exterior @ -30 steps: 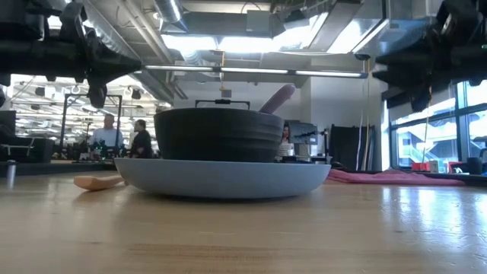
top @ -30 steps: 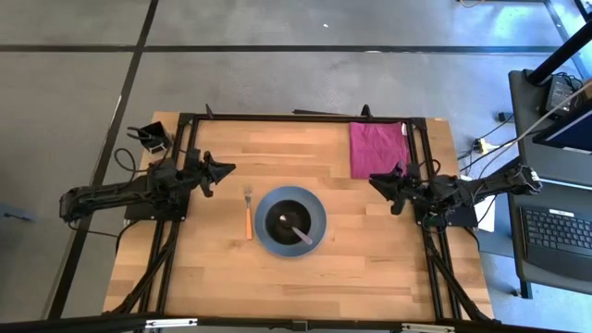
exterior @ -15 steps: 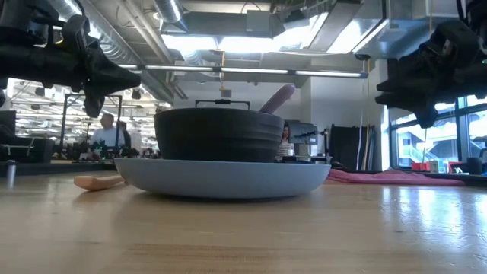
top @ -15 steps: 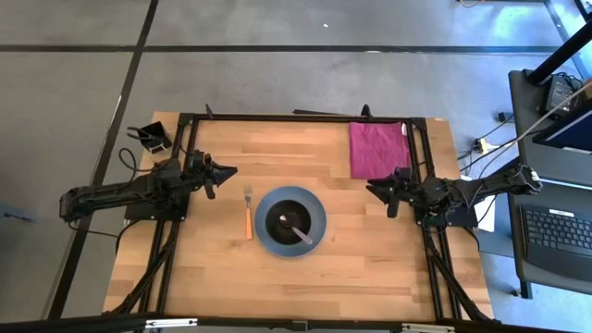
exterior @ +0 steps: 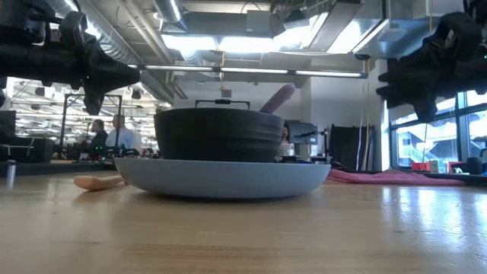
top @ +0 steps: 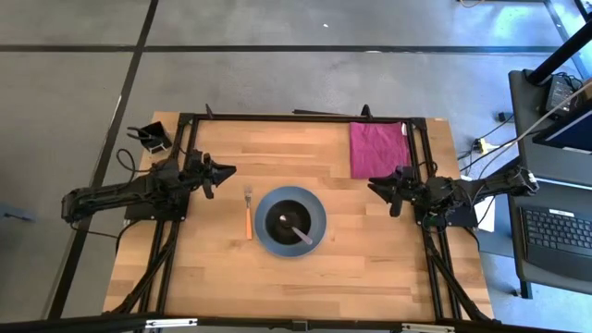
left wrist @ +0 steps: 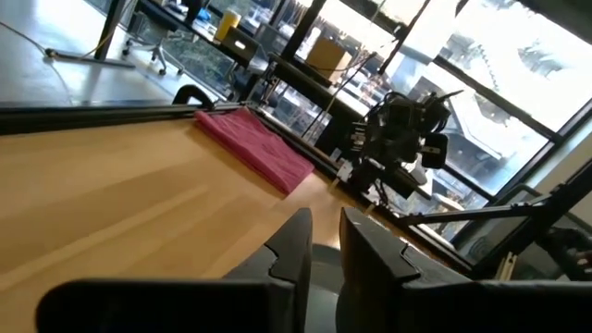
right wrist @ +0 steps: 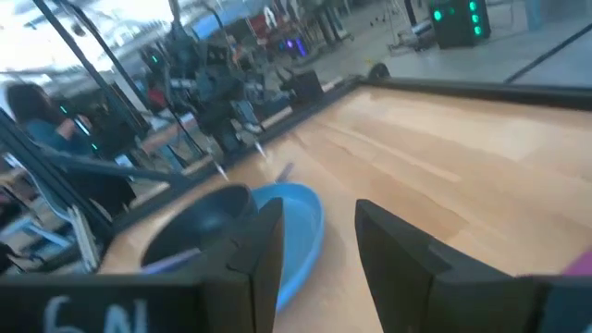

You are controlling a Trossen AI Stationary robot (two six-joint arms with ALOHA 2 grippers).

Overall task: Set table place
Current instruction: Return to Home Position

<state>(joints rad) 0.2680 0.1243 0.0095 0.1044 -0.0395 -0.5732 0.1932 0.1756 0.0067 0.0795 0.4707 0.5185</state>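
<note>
The round grey-blue plate (top: pixel 316 222) lies on the table's middle, with the black bowl (top: pixel 292 215) standing on it. The purple-handled spoon (top: pixel 302 232) leans in the bowl, and its handle (exterior: pixel 278 97) sticks out over the rim. The orange-handled fork (top: pixel 248 216) lies flat on the wood, left of the plate. My left gripper (top: pixel 228 170) hovers left of the fork, fingers a narrow gap apart (left wrist: pixel 325 231), empty. My right gripper (top: pixel 373 186) hovers right of the plate, open (right wrist: pixel 319 231) and empty.
A folded magenta cloth (top: pixel 377 148) lies flat at the table's far right corner. The black frame (top: pixel 296 118) edges the tabletop. Bare wood lies near the front edge. People stand in the room beyond the table (exterior: pixel 114 137).
Both grippers have dipped a little while hovering in place, the right one more. The plate, bowl, spoon and fork have stayed where they were.
</note>
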